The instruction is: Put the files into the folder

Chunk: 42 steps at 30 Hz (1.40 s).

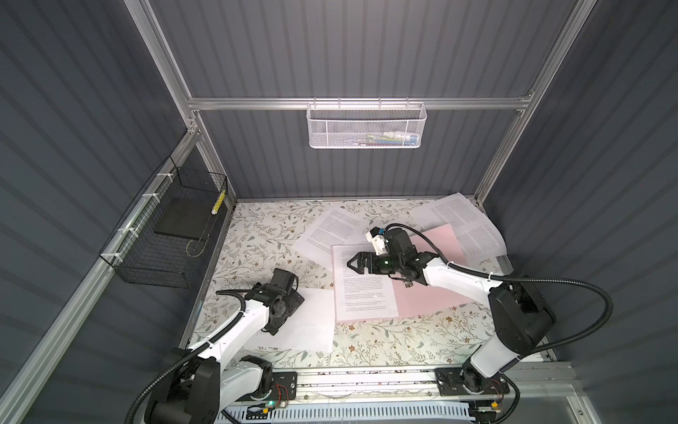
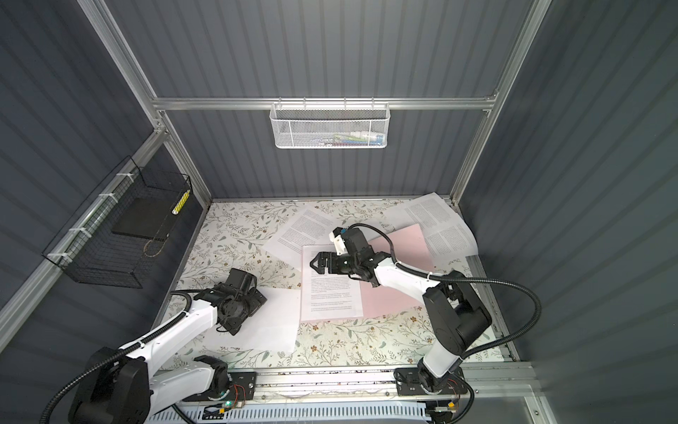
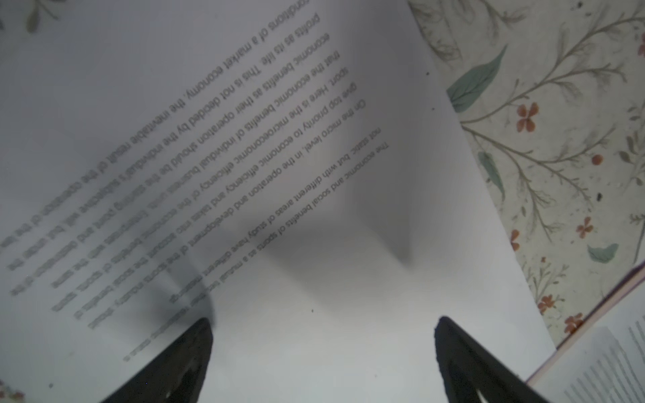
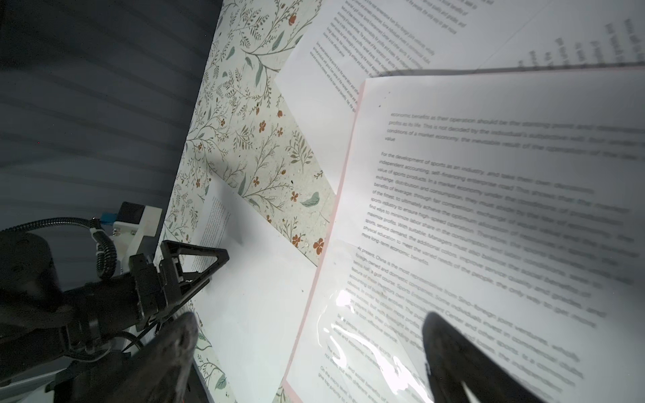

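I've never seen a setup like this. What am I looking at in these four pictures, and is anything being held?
You see a left robot arm and a right robot arm mounted at the front of a grey booth. Two pictures look down from overhead, nearly the same view; the other two come from a camera on each wrist. On the floral table cover lies a pink folder with one printed sheet on it. Five more sheets lie loose: one below the left arm's fingers, two just behind the folder, two by the far right corner. The right arm's fingers hang over the sheet on the folder. Both pairs of fingers stand apart and hold nothing. A black wire basket and a white mesh basket hang on the walls.
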Motion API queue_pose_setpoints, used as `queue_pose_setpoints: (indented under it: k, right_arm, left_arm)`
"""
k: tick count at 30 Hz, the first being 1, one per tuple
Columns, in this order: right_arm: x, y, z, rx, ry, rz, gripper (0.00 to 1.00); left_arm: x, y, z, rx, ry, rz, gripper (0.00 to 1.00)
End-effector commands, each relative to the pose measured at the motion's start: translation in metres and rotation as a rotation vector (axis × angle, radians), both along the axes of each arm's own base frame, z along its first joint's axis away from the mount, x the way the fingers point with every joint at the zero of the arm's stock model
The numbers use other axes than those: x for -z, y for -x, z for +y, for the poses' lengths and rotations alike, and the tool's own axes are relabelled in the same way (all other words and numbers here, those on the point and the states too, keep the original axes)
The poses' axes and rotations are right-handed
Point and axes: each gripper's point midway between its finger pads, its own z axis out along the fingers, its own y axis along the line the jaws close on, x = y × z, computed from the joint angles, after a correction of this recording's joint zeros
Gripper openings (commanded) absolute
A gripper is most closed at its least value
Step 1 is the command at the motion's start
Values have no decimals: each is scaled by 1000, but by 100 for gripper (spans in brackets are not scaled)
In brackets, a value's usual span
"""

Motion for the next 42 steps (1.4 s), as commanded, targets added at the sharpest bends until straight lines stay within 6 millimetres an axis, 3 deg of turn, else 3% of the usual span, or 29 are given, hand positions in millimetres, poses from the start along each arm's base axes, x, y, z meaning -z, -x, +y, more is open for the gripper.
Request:
queue_pose_setpoints:
  k: [1, 10, 17, 24, 32, 36, 42]
  right_arm:
    - [5, 5, 12, -41, 43, 1, 99]
    - [25, 25, 73, -226, 143, -5, 99]
    - [53, 36, 110, -337, 240, 5, 97]
    - [83, 33, 123, -356, 314, -3, 96]
    - [111, 21, 120, -313, 379, -22, 97]
    - [119, 33, 133, -356, 365, 17, 95]
    - [119, 75, 166, -484, 294, 86, 95]
  left_arm:
    - [8, -6, 1, -26, 30, -9, 100]
    - [21, -28, 42, -46, -79, 30, 100]
    - [30, -42, 45, 10, -31, 64, 100]
    - [33, -44, 47, 47, -36, 81, 100]
    - [33, -46, 48, 70, -39, 81, 100]
    - [35, -48, 46, 86, -29, 86, 100]
    - [41, -50, 41, 105, -5, 92, 100]
